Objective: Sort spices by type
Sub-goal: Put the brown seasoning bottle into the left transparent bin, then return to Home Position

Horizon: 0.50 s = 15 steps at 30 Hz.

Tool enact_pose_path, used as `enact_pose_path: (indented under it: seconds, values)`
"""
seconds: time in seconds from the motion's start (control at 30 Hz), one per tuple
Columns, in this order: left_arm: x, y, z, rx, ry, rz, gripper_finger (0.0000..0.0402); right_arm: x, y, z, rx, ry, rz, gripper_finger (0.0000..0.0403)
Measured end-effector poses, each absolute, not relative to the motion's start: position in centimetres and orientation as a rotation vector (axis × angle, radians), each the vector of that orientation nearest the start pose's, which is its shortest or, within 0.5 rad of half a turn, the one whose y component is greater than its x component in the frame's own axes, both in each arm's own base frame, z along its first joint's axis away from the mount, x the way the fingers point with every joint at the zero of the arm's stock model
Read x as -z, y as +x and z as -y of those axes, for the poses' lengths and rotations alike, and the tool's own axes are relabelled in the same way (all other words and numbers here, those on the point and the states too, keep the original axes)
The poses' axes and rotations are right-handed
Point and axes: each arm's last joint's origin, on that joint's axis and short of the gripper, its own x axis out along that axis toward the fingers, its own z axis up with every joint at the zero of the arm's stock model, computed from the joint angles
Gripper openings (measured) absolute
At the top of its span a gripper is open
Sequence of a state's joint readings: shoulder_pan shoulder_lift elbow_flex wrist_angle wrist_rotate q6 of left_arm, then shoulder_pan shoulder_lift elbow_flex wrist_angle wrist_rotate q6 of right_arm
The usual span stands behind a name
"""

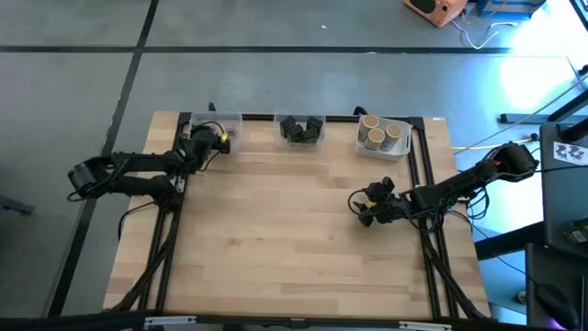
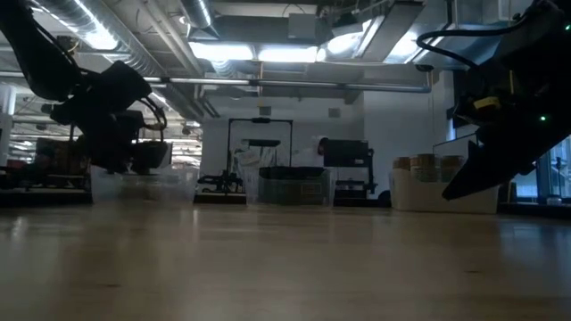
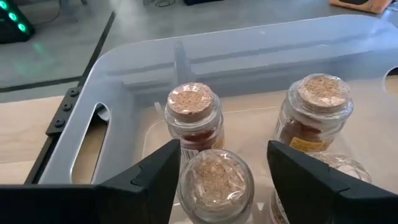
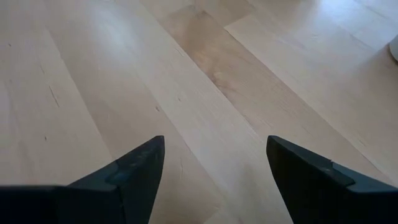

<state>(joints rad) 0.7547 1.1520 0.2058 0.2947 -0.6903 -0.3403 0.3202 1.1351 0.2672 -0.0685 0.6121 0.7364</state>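
Cork-topped jars [image 3: 193, 115] fill the clear tub [image 3: 124, 68]; above it the left hand [image 3: 217, 168] straddles one, grip uncertain, next closing on it; right hand [image 4: 214, 165] released.

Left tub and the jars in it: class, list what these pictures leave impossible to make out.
- Jar count: high view, left gripper covers the left tub; left wrist view, bottom edge cuts off the nearest jar.
- Grip: fingers flank that jar; contact unclear.
- Low view: tub contents blurred.
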Motion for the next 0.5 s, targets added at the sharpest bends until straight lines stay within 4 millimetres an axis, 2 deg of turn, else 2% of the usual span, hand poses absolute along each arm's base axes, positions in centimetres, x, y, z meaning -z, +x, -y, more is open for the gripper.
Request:
enact_pose_path:
  seconds: [0.27, 0.4, 0.5]
  values:
    - [-14.5, 11.9, -12.7, -1.429, -0.244, -0.379, 0.0249, -12.1, 16.4, -3.7, 0.547, 0.263, -0.686, 0.0282]
    - [-16.8, 12.6, -12.0, -1.295, -0.21, -0.317, 0.025, -12.1, 16.4, -3.7, 0.539, 0.25, -0.685, 0.0282]
    - [-18.6, 13.3, -11.2, -1.107, -0.211, -0.253, 0.0248, -12.4, 16.7, -3.9, 0.504, 0.271, -0.673, 0.0282]
